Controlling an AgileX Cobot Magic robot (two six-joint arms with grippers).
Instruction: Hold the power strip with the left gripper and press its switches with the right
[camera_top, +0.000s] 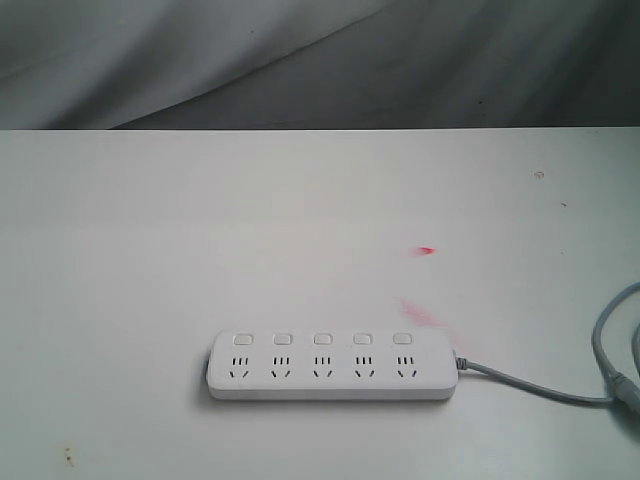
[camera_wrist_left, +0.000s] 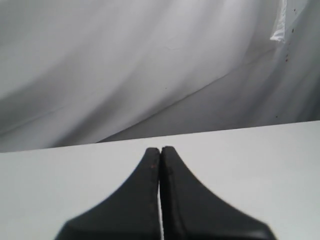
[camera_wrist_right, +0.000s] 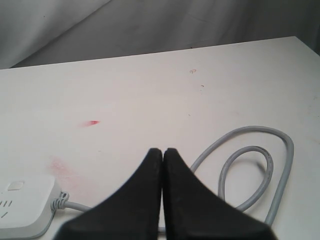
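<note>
The left jaws and the right jaws are each pressing together, gripping nothing. The power strip (camera_top: 333, 366) is lying flat on the desk (camera_top: 150, 250) near the right jaws, apart from them, its cord (camera_wrist_right: 260, 165) looping just beside them.

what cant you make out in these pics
- Switches: exterior view, too small to tell pressed or not.
- Power strip: right wrist view, only one end shows; frame edge cuts off the rest.
- Grey cord: exterior view, runs off the edge, plug unseen; right wrist view, partly behind the shut right gripper.
</note>
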